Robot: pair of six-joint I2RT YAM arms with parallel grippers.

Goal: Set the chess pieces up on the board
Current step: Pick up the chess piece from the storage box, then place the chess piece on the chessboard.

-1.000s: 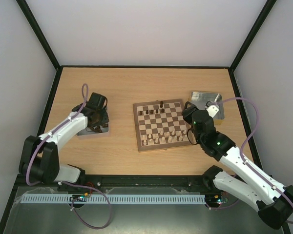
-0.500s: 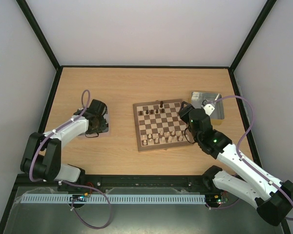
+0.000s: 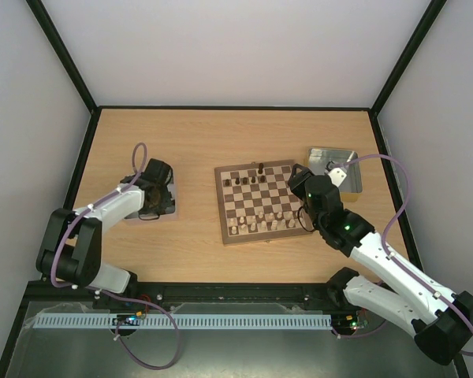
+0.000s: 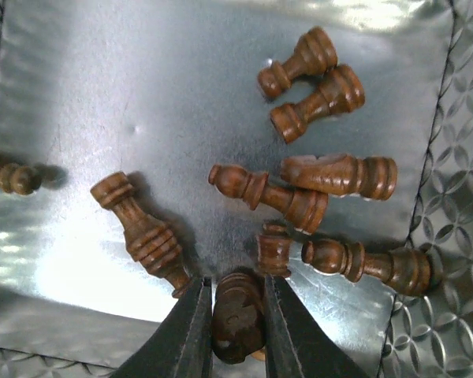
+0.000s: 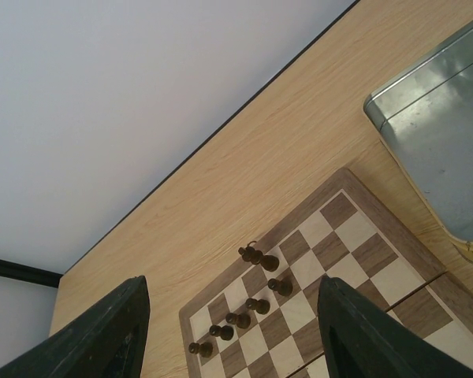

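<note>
Down on the shiny floor of the left tray (image 4: 142,94), the dark chess pieces (image 4: 268,197) lie on their sides in a loose scatter, most of them toward the right half, with one more cut off at the left edge of the wrist view. One dark piece (image 4: 238,315) sits between the left jaws, which are closed on it, their black fingers (image 4: 191,335) pressed against both of its flanks (which kind of piece it is cannot be told from this angle). A short piece (image 4: 274,252) lies just beside the gripped one, and a longer piece (image 4: 366,264) lies to its right.

Well apart from that tray, the board (image 3: 288,173) lies in the middle of the tabletop (image 3: 197,142). A few standing dark pieces (image 3: 248,181) occupy its far rows, and pale pieces (image 3: 260,223) fill the near rows. The right arm (image 3: 363,244) reaches to the board's right edge; the right jaws stand wide apart with nothing between them. A second metal tray (image 3: 335,168) rests on the tabletop near the board's far right corner
</note>
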